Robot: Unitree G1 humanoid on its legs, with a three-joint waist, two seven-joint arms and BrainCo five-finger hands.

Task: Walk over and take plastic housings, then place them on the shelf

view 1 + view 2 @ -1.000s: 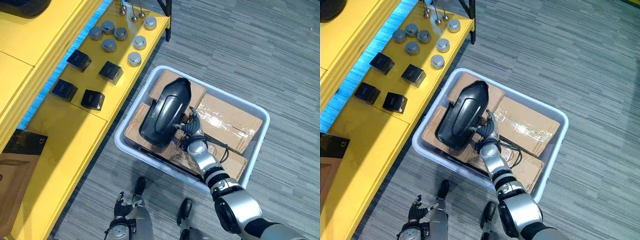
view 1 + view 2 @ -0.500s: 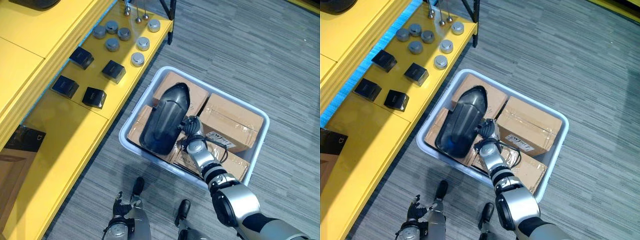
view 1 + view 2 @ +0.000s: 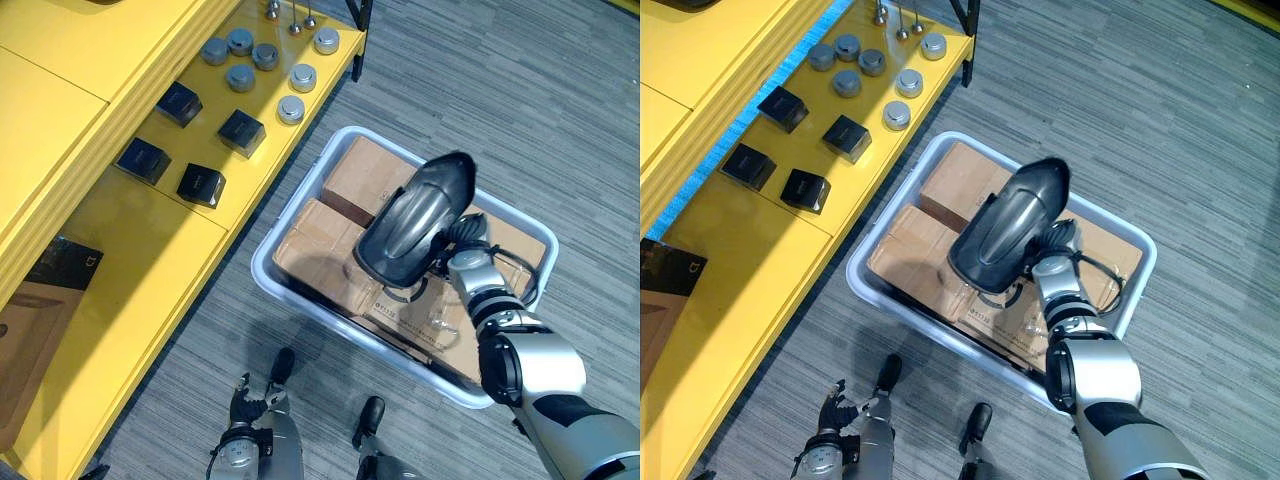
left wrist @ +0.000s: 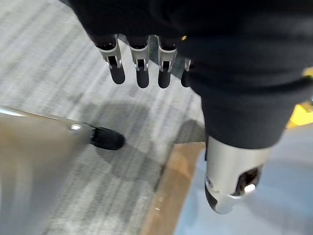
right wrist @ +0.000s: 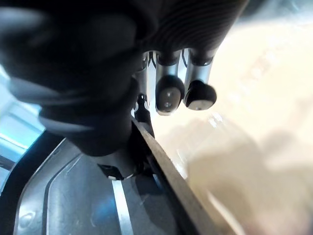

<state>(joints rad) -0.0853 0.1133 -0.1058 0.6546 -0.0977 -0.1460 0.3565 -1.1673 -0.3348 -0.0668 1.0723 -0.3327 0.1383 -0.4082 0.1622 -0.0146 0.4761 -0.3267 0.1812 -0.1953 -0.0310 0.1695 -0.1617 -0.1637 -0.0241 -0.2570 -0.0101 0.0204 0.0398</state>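
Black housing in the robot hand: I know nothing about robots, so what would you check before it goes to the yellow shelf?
1. Grip: right robot hand is curled round one edge of the black housing, thumb on the other side: ok.
2. Housing lifted clear of the cardboard boxes in the grey bin: cannot tell; its lower end overlaps them.
3. Bare spot on the yellow shelf beside the black blocks: ok.
4. Left robot hand free, fingers straight, holding nothing: ok.
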